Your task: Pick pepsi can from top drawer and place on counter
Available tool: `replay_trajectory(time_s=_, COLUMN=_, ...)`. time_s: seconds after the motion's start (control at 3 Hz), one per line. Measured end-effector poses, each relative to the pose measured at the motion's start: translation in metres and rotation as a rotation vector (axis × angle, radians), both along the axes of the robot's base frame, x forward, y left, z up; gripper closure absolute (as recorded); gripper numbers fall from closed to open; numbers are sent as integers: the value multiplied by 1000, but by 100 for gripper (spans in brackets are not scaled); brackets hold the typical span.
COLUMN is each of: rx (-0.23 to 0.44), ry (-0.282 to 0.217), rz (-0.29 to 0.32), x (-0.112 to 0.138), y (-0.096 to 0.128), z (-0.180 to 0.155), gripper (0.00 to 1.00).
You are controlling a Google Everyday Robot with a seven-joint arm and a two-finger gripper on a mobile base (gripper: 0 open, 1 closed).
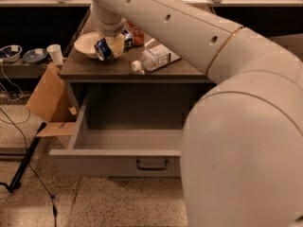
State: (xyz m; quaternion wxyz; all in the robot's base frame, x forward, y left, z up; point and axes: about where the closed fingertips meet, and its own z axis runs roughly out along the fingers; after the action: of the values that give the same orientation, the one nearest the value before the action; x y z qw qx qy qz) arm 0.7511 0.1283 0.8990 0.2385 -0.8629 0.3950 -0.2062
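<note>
Gripper (113,46) clamped on can (102,49), can lying sideways, over table (118,69) near left rear corner. Can is out of the open drawer (113,162). Likely left: set down, release.

The gripper (114,44), above the counter's (94,69) left end, covers the pepsi can's (102,50) middle, and the arm (189,27) hides the top drawer's (113,162) right side.

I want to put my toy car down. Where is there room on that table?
Bare: the counter's front strip, between the bowl and bottle and its front edge, and the open top drawer's floor. Crowded: the back, where the gripper holds the pepsi can by the bowl, a red can behind.
</note>
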Motion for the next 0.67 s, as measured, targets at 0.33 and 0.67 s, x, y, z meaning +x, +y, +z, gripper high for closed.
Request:
replay_trajectory(time_s=0.33, rx=-14, ry=21, rz=3, x=1, y=-1, z=-7, gripper=52)
replay_trajectory(time_s=0.67, rx=-23, ry=43, rz=0, x=2, y=-2, z=-13, gripper=36)
